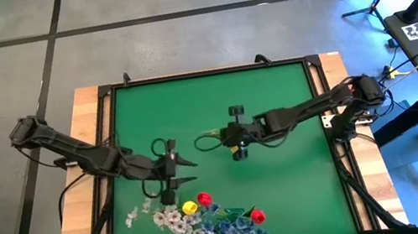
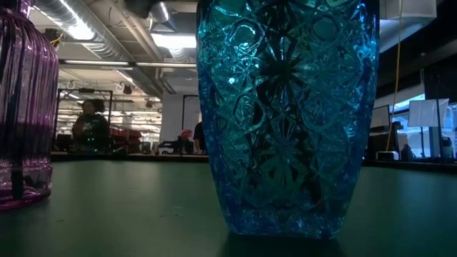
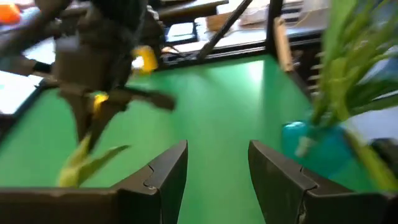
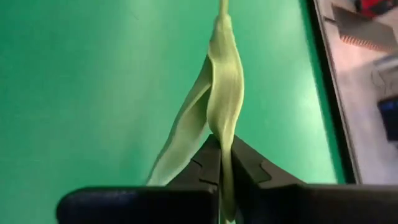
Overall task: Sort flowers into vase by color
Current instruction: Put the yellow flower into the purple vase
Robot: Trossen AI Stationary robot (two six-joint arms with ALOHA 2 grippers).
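My right gripper (image 1: 226, 139) (image 4: 225, 157) hovers over the middle of the green table, shut on a flower stalk with pale green leaves (image 1: 208, 139). A speck of yellow (image 3: 98, 102) shows at its fingers in the left wrist view. My left gripper (image 1: 186, 170) (image 3: 217, 168) is open just left of it and touches nothing. The other flowers cluster at the near edge: a yellow tulip (image 1: 190, 208), two red tulips (image 1: 204, 198) (image 1: 257, 215), white sprays (image 1: 178, 224) and a blue bunch (image 1: 232, 230). A blue glass vase (image 2: 285, 114) and a purple vase (image 2: 25, 107) stand close to the low camera. My right gripper pinches the stalk between its two fingers where the long leaves begin (image 4: 222, 134). The leaves run on past the fingertips toward the table's left. In the left wrist view they droop below the fingers (image 3: 84, 163) toward the table.
Bare green mat (image 1: 213, 91) spreads over the far half and the right side. A blurred blue shape (image 3: 314, 146) with green stalks above it shows beside my left gripper. A black frame (image 1: 92, 102) borders the mat. A person sits in the room beyond (image 2: 91, 125).
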